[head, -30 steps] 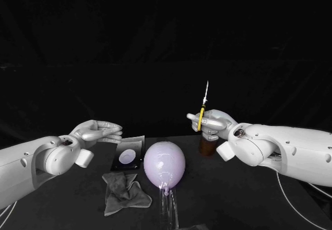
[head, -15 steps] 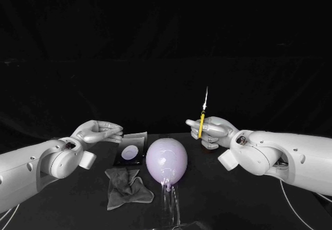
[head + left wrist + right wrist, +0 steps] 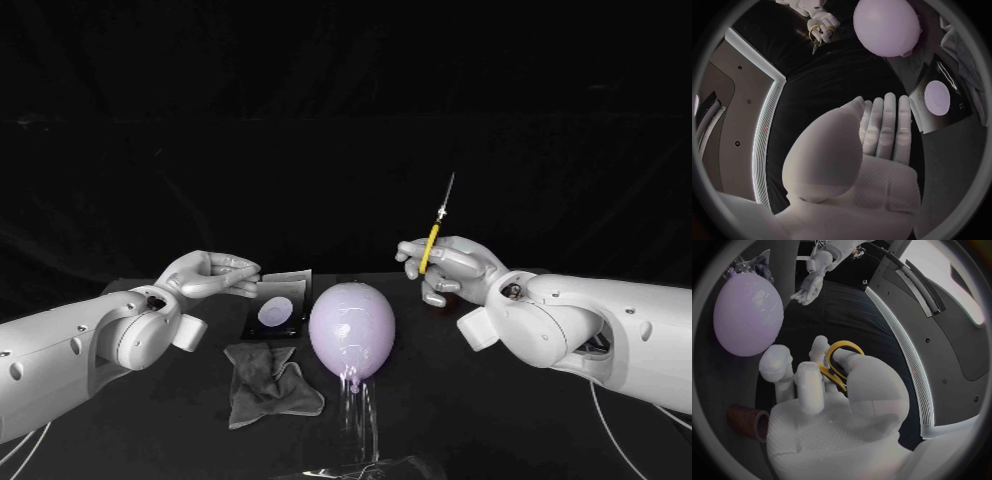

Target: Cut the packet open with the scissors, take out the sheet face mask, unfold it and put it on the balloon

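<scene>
My right wrist view shows a brown cup (image 3: 745, 422) near my right hand (image 3: 450, 265), which grips the yellow-handled scissors (image 3: 431, 243), blades up. On the counter (image 3: 476, 400) the packet (image 3: 277, 308) lies just beside the balloon (image 3: 353, 330), with a grey cloth (image 3: 267, 388) near. My left hand (image 3: 209, 275) hovers empty, fingers straight, side by side.

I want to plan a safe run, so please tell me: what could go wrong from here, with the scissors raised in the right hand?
1. The balloon lies between the right hand and the packet; crossing over, the tips of the scissors might puncture it.
2. The left hand holds nothing and the packet lies close beside the balloon; a clumsy pick-up might nudge the balloon.
</scene>
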